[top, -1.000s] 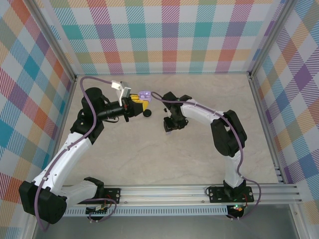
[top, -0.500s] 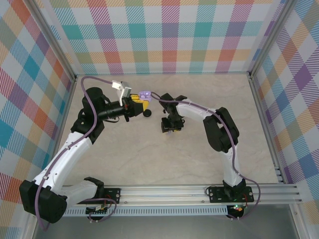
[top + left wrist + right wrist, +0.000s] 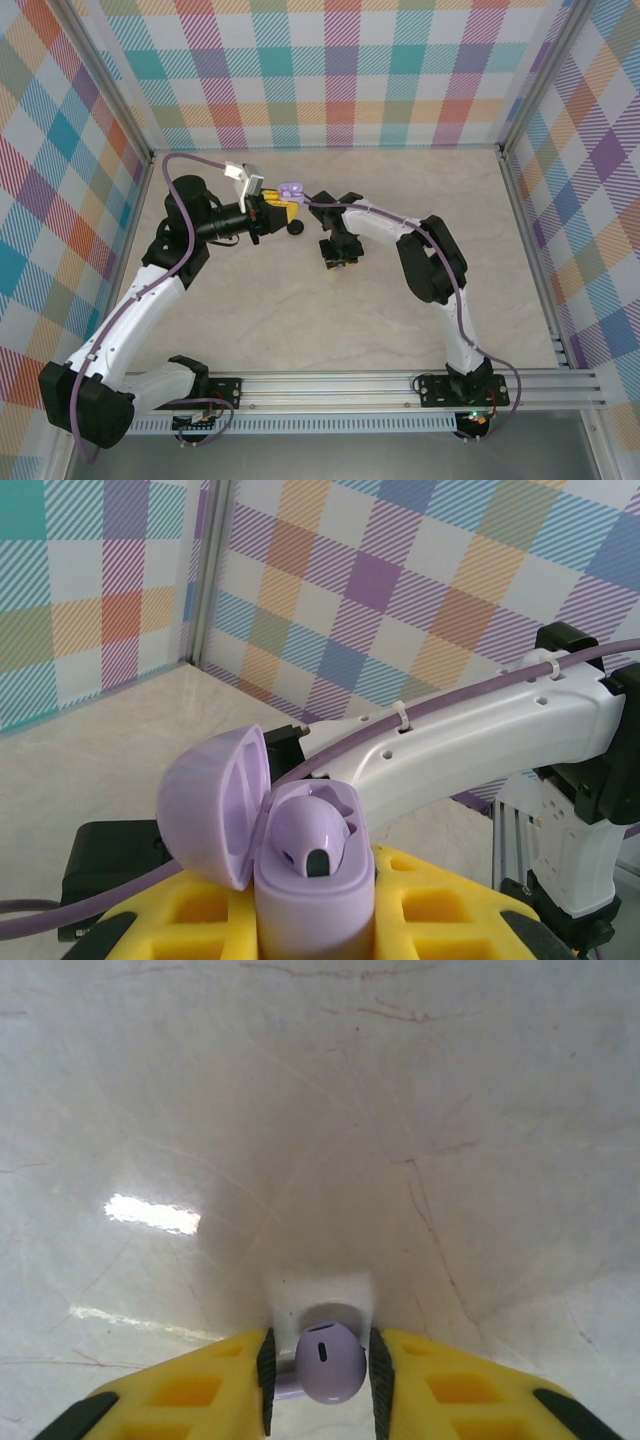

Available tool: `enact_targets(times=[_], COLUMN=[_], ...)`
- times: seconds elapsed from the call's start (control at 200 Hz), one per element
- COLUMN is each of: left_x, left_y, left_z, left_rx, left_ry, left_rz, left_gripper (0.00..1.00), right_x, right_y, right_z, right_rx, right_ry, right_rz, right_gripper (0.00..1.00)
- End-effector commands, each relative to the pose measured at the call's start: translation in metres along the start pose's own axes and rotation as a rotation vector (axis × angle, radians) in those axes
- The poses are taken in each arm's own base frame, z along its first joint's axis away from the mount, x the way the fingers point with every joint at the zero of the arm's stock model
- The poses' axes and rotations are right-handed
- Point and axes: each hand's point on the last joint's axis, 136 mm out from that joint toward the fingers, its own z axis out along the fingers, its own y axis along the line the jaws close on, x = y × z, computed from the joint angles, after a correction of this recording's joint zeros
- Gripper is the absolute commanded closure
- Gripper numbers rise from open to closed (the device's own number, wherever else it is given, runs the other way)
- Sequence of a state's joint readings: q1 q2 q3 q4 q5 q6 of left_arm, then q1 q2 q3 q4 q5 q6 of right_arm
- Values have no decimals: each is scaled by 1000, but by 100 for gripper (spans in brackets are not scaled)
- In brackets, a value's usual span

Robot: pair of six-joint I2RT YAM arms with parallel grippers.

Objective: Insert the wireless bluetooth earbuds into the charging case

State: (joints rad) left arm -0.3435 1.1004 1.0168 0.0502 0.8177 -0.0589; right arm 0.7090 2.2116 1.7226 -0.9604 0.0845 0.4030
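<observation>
Nearest the arm bases, well short of the open pale lilac plastic charging case (image 3: 291, 190), a silver aluminium rail (image 3: 400, 385) runs along the edge of the pale marble-patterned table (image 3: 250, 320). Both arms rise from it and reach toward the case.

Closer than the case and a little to its right, near it but apart, the right gripper (image 3: 337, 262) points down at the tabletop. In the right wrist view, this gripper (image 3: 322, 1365) has its yellow fingers drawn narrow. Its black pads (image 3: 266, 1372) stand either side of a small pale lilac earbud (image 3: 328, 1362) on the table, not yet pinching it. The bud's rounded head, with its dark slot, faces the camera and fills most of the gap, and its stem pokes toward the left-hand pad.

Just nearer than the case, a small black round part shows on the left gripper's fingers. It is too small to tell more about it.

The left gripper (image 3: 281, 207) is pressed together on the case, holding it clear of the table. In the left wrist view the case's body (image 3: 315, 910) stands upright between the yellow fingers (image 3: 190, 920). Its domed lid (image 3: 212, 810) is swung open to the left. A second lilac earbud (image 3: 312, 835) sits in the case's left well, and the well beside it is hard to make out.

Beyond the case, the right arm's white link (image 3: 460, 745) crosses behind it. Farther back stand pastel checked walls (image 3: 340, 70).
</observation>
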Motion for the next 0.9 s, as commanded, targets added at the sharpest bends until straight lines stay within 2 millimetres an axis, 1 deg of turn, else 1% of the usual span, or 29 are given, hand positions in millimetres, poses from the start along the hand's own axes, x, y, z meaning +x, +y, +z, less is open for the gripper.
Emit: enact_targets(times=[0.0,0.175,0.24,0.33,0.445,0.565,0.765,0.895], left_x=[-5,-5,-4,-5,-4,-1,4,12], left_y=[3,3,3,3,3,5,10,21], left_z=[-3,-3,-3,-4,-4,-2,-1,3], left_rx=[-14,-17,-14,-16,-16,-16,-34,-70], left_ry=[-10,-10,-10,-10,-8,-2,5,14], left_rz=[17,16,15,15,14,-1,-22,-75], left_gripper=[85,85,85,85,85,85,85,85], right_x=[11,14,14,13,11,7,3,3], right_y=[-9,-13,-17,-21,-26,-31,-48,-63], right_z=[10,13,15,14,9,0,-23,-41], right_rx=[73,98,114,134,150,134,74,65], right_ry=[55,56,54,39,6,-47,-150,-217], right_rz=[-22,-37,-41,-40,-33,-11,38,64], right_gripper=[70,72,75,79,81,82,82,82])
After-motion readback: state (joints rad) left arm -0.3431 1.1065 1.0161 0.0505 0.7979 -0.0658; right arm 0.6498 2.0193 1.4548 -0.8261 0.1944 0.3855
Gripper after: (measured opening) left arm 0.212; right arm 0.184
